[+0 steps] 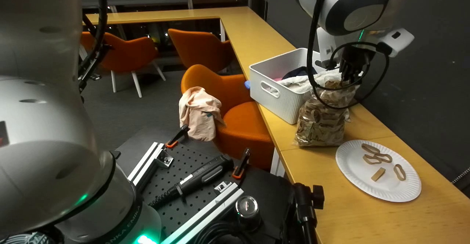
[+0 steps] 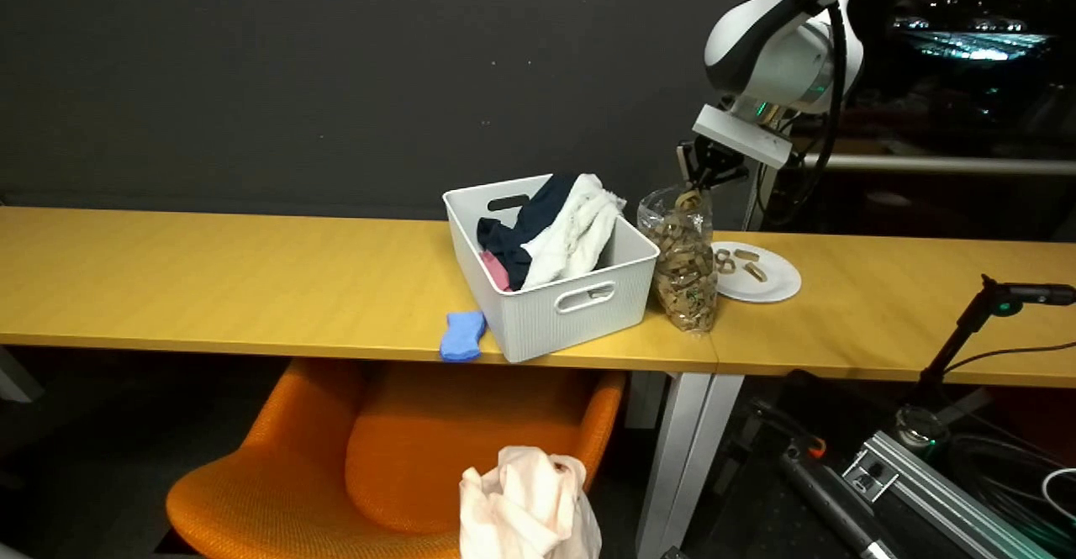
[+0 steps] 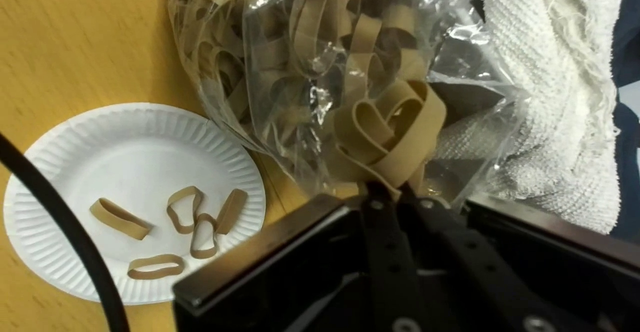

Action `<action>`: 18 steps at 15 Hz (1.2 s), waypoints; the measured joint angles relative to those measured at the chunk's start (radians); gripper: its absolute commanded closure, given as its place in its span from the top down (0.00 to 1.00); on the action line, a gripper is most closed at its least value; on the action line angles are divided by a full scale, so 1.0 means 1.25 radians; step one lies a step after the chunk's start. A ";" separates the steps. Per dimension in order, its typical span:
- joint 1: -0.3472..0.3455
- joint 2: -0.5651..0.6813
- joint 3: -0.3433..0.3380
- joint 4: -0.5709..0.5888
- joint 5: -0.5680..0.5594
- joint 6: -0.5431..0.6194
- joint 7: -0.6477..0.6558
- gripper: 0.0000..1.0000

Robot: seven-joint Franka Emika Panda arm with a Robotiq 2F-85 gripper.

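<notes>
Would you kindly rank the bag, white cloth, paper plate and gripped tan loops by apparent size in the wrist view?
1. Bag
2. Paper plate and white cloth: too alike to rank
3. Gripped tan loops

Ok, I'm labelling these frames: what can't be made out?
Held rubber band clump: count unclear, wrist view; folds overlap at the end effector.
Clear plastic bag: deeper contents lost to glare and overlap, wrist view.
Pink cloth: shape hidden by navy cloth and white basket, both exterior views.
Peach cloth: cut off by bottom edge, in an exterior view.
</notes>
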 measured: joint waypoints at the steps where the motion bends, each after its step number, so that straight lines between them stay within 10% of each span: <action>1: 0.002 0.000 -0.001 0.000 -0.006 0.000 0.008 0.36; 10: 0.014 -0.006 -0.001 0.001 -0.027 0.000 0.039 0.99; 18: 0.004 -0.044 -0.011 0.027 -0.024 0.000 0.039 1.00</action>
